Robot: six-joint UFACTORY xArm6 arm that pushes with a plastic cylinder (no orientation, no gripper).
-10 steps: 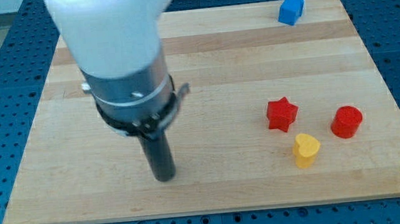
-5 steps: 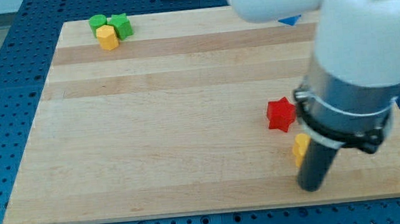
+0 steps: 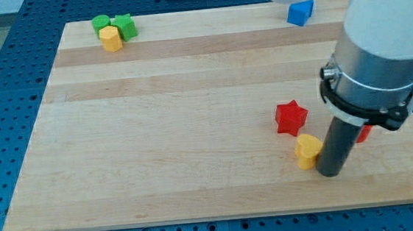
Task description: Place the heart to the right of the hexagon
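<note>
My tip [image 3: 332,172] down on wooden board [image 3: 178,132], touching yellow heart [image 3: 309,150] on its right side. Red star [image 3: 291,117] just above heart, up-left of tip. Red block [image 3: 364,132] peeking out behind rod, shape hidden. Yellow hexagon [image 3: 111,39] far off at top left, next to green round block [image 3: 100,23] and green star [image 3: 125,26]. Blue block [image 3: 301,12] at top, above tip.
</note>
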